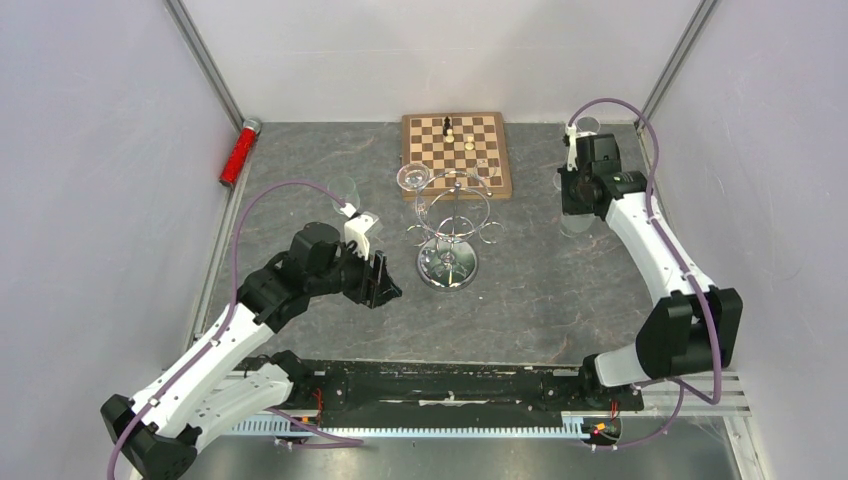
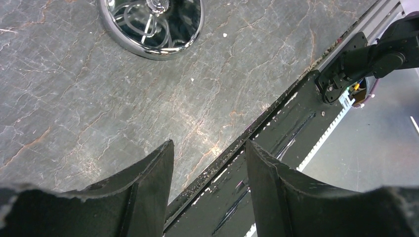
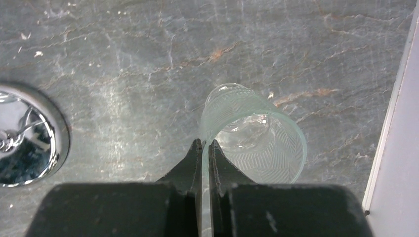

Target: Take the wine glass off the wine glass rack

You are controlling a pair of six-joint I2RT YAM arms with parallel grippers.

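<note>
The chrome wine glass rack [image 1: 452,225] stands mid-table on its round mirrored base [image 1: 448,268]. A clear wine glass [image 1: 412,178] hangs at its far-left side. My left gripper [image 1: 385,282] is open and empty, high over the table just left of the base. The left wrist view shows its spread jaws [image 2: 208,144] with the base [image 2: 152,24] ahead. My right gripper [image 1: 573,212] is at the right, shut on the rim of a clear patterned glass [image 3: 257,143]. The rack base [image 3: 24,133] lies to the left in the right wrist view.
A wooden chessboard [image 1: 457,152] with a few pieces lies behind the rack. A red cylinder [image 1: 238,152] lies by the left wall. Other clear glasses stand near the left arm [image 1: 345,190] and in the back right corner [image 1: 587,125]. Walls enclose the table.
</note>
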